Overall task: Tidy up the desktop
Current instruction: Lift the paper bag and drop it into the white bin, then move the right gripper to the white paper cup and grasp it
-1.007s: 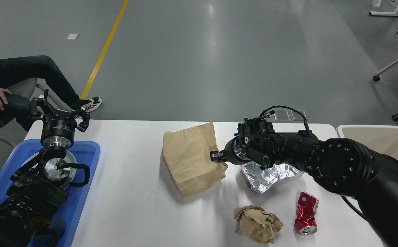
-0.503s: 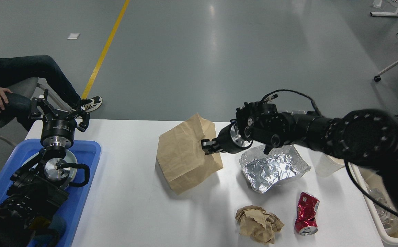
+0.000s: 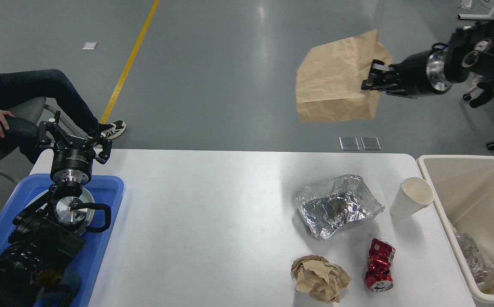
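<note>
The white desktop (image 3: pixel 212 230) fills the lower view. My right gripper (image 3: pixel 372 76) is shut on the right edge of a flat brown paper bag (image 3: pixel 334 81) and holds it high in the air, beyond the table's far edge. On the desktop are a crumpled foil tray (image 3: pixel 336 204), a white paper cup (image 3: pixel 413 197) standing upright, a crushed red can (image 3: pixel 379 265) and a crumpled brown paper ball (image 3: pixel 320 278). My left gripper (image 3: pixel 75 137) is open and empty above the far end of the blue tray (image 3: pixel 106 200).
A beige bin (image 3: pixel 481 213) stands at the table's right edge with crumpled clear wrap (image 3: pixel 475 258) inside. A seated person's legs (image 3: pixel 38 98) are beyond the table's far left corner. An office chair base (image 3: pixel 492 85) is at the far right.
My right gripper has lifted the brown paper bag off the desktop, up and to the right. The foil tray and the paper cup now show fully. The left arm has not moved.
</note>
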